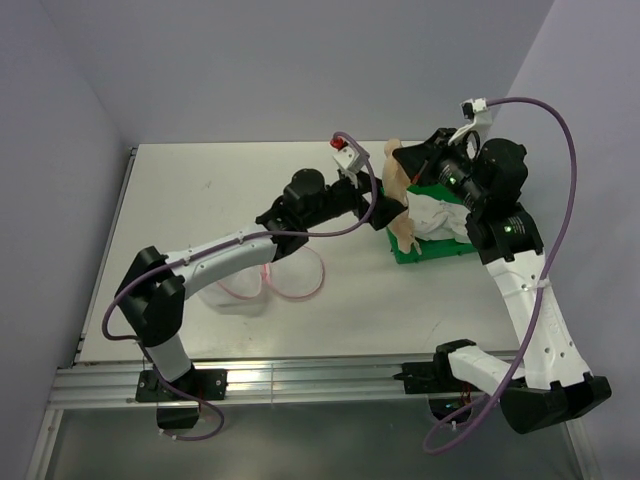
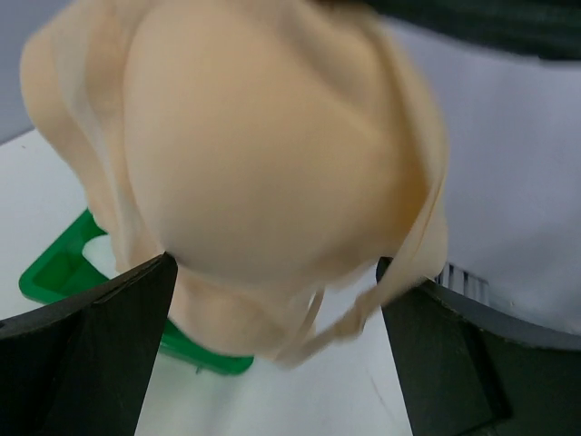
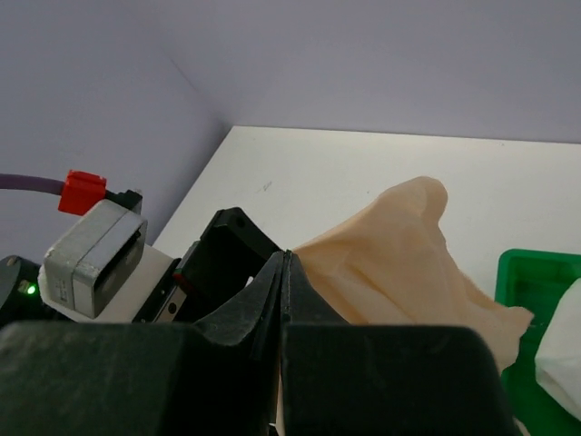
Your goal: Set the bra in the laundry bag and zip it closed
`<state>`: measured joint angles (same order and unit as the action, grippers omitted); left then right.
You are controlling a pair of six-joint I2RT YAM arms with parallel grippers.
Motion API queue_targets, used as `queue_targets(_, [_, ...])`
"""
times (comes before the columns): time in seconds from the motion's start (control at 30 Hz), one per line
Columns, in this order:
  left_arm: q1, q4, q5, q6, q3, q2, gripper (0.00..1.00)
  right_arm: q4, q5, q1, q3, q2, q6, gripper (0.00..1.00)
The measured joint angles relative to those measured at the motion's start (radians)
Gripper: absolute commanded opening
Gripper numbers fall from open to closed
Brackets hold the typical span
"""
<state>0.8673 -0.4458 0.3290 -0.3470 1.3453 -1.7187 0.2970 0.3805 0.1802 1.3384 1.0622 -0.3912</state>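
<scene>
The tan bra (image 1: 400, 190) hangs lifted above the table's back right, over the green tray's left end. My right gripper (image 1: 417, 160) holds it from the right; in the right wrist view its jaws (image 3: 286, 259) are pressed shut with the bra (image 3: 408, 263) spilling out beside them. My left gripper (image 1: 383, 197) is at the bra's left side, open. In the left wrist view a rounded cup of the bra (image 2: 272, 163) fills the space between the spread fingers (image 2: 277, 265). The laundry bag (image 1: 285, 275), white mesh with a pink rim, lies open on the table under my left forearm.
A green tray (image 1: 430, 252) holding a white cloth (image 1: 435, 215) sits just under the bra, seen also in the left wrist view as the tray (image 2: 54, 272) and the cloth (image 2: 517, 182). The table's back edge meets the wall close behind.
</scene>
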Motion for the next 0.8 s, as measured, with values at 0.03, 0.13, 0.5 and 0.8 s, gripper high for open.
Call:
queue_targets(0.03, [0.017,-0.005,-0.046,-0.009,0.013,-0.005,0.99,-0.005,-0.008,0.013,-0.012,-0.005,-0.006,0.00])
queue_targets(0.13, [0.060,-0.013,-0.172,-0.022,0.049,-0.023,0.99,-0.023,-0.034,0.048,-0.039,-0.021,-0.018,0.00])
queue_targets(0.5, [0.110,0.010,-0.529,0.009,0.069,-0.050,0.22,-0.069,-0.068,0.071,-0.110,-0.053,-0.051,0.00])
queue_targets(0.8, [0.114,-0.035,-0.549,0.095,-0.088,0.048,0.00,-0.055,-0.106,0.072,-0.130,-0.089,-0.052,0.10])
